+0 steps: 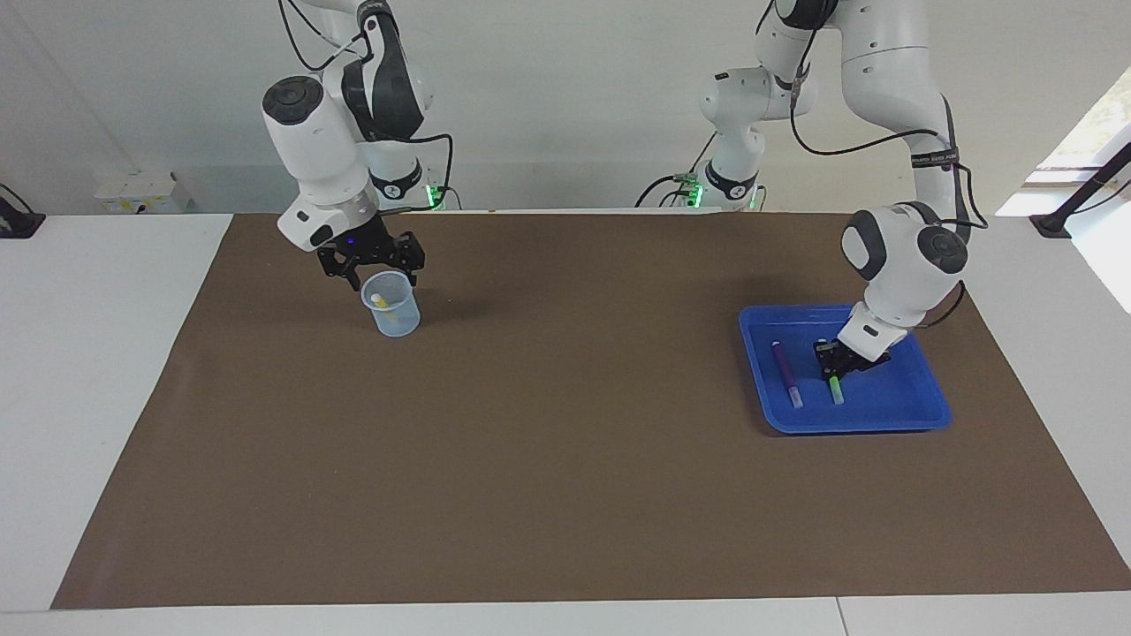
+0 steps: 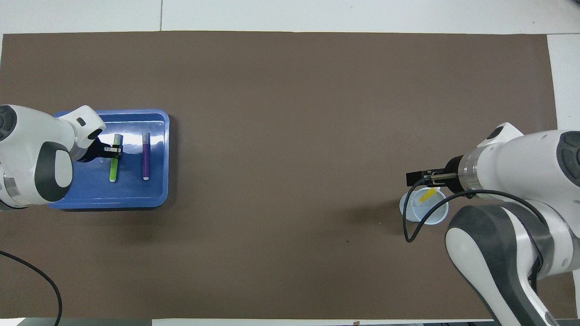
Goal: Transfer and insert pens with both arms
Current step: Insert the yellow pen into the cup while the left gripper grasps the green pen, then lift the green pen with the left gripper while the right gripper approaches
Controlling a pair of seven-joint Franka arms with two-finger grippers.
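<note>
One camera sits high across the brown paper-covered table (image 1: 565,495), facing me and my 2 arms from some way off. The other hangs above my own end, looking forward and steeply down. Both share that whole brown surface, turned half round.

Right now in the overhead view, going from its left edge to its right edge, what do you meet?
Left gripper shut on the green pen → purple pen, both in the blue tray → clear cup holding the yellow pen, right gripper open above it.
</note>
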